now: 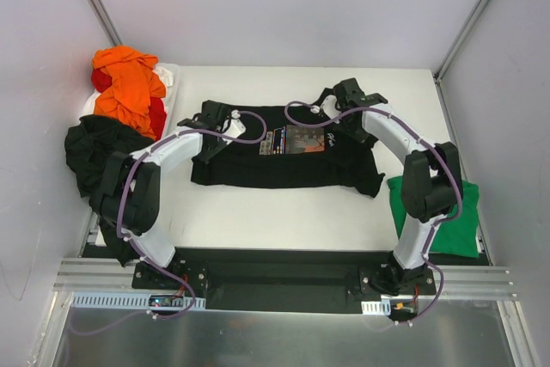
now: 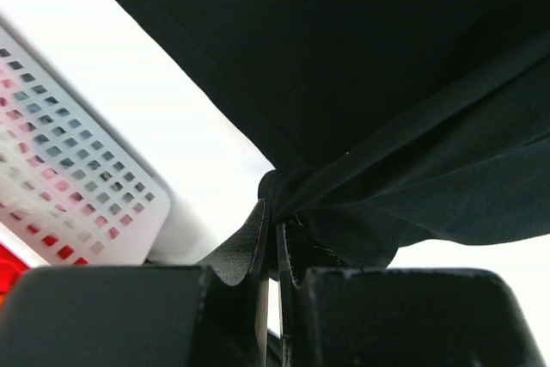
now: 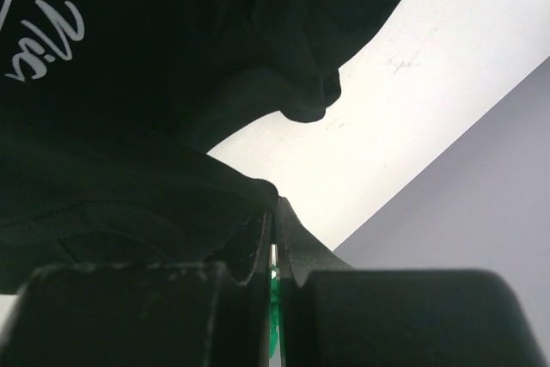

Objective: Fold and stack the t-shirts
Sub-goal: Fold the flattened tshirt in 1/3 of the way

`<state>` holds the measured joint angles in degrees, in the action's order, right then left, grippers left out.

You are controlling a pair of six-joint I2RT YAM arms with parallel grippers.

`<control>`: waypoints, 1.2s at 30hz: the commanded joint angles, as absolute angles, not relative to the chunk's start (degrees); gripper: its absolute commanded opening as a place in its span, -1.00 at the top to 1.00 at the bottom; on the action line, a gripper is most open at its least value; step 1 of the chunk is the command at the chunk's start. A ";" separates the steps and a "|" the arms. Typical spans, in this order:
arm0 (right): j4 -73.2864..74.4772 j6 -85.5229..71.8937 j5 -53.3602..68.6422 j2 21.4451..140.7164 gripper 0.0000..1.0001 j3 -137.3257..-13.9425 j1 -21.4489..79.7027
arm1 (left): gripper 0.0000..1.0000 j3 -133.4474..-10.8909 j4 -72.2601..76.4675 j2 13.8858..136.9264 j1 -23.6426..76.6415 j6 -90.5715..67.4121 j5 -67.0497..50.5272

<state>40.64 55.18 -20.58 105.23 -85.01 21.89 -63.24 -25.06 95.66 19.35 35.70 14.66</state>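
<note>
The black shirt [image 1: 284, 169] lies spread in the middle of the tabletop [image 1: 284, 221], print side up, and I judge that its fold is only at the beginning. The left claw [image 1: 225, 124] is clamped on its far left edge and the right claw [image 1: 329, 109] on its far right edge. Both wrist views show black cloth pinched between closed jaws. The green shirt [image 1: 460, 221] lies flat at the near right and looks already folded, so one piece seems done. At the far left an orange shirt [image 1: 129, 83] and a red shirt [image 1: 157, 116] are heaped in a basket [image 1: 172, 75], with a black heap [image 1: 94, 148] beside them, all unfolded. The chest print [image 1: 296, 139] is too small to read. The white script [image 3: 51, 23] in the right wrist view is cut off and I cannot read it with confidence.
</note>
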 commanded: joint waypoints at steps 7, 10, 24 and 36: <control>38.14 55.90 -19.95 108.02 0.99 -87.45 21.09 | 1.00 -66.45 -24.87 98.17 18.46 37.09 17.49; 37.97 55.90 -20.04 108.63 0.92 -87.28 21.09 | 0.89 -66.09 -24.87 98.61 18.46 37.00 17.32; 35.07 55.46 -22.50 109.34 -0.01 -87.98 21.09 | -0.13 -67.06 -24.61 98.88 18.54 35.51 17.93; 38.06 52.48 -16.08 99.32 -0.09 -78.06 25.04 | -0.68 -66.62 -23.91 91.50 18.54 33.23 16.96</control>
